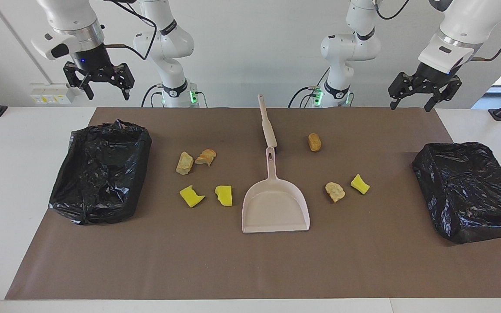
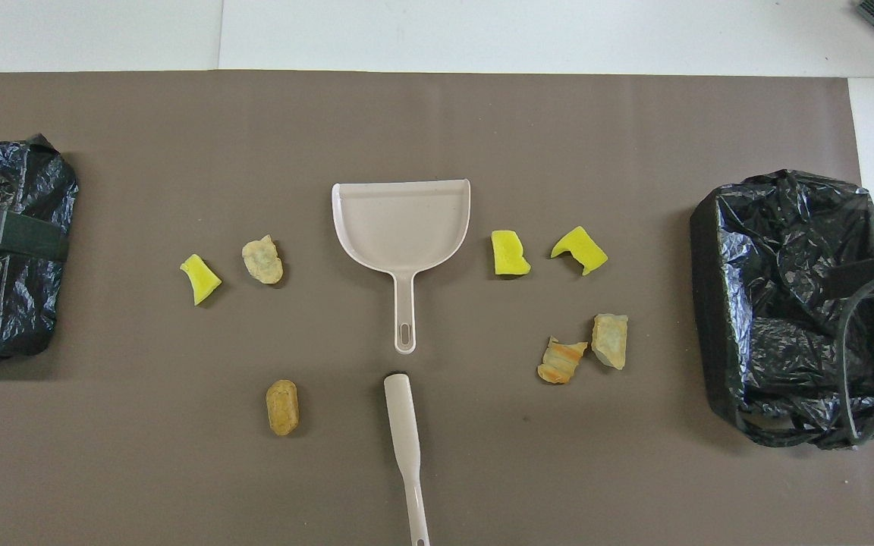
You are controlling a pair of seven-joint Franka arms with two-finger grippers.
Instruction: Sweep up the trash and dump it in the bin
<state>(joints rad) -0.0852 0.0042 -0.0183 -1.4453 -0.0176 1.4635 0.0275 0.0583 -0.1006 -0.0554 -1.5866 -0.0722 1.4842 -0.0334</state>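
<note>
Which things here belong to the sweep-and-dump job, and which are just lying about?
Job:
- seven trash chunks
- dustpan
- brush
- bag-lined bins, one at each end of the table

Lying about:
- nothing; only the brown mat under everything

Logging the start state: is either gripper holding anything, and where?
Nothing is held. The left gripper and right gripper hang open above the table.
</note>
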